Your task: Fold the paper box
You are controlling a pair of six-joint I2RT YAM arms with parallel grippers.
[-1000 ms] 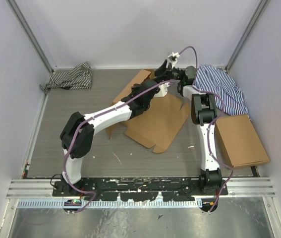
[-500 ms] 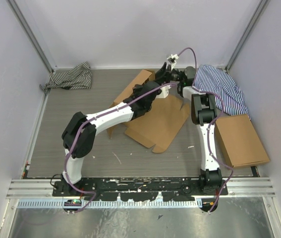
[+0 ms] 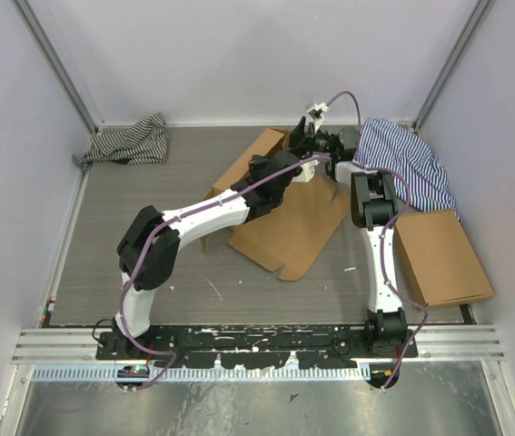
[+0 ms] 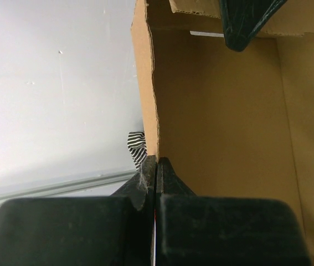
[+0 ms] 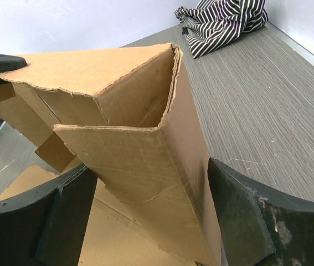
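A grey wood-grain table (image 3: pixel 148 236) sits between pale walls. The paper box (image 3: pixel 286 232) lies toward the back middle of it. Its near part is flat on the surface, flaps spread out. Its far part stands up, folded, where the two arms meet.

The left gripper (image 4: pixel 155 164) is pinched on the raw edge of an upright wall of the box, with only the thickness of the cardboard between its fingers. The right gripper (image 5: pixel 148 166) straddles a folded corner of the raised part, its jaws wide apart on either side of the cardboard. Whether its pads touch the cardboard cannot be told.

Just to the right of the right arm, a blue-and-white striped cloth (image 3: pixel 402 163) is heaped against the back right corner. In front of the cloth lies a second brown cardboard box (image 3: pixel 440 256), apart from the sheet. A black-and-white striped cloth (image 3: pixel 130 141) is bunched in the back left corner.
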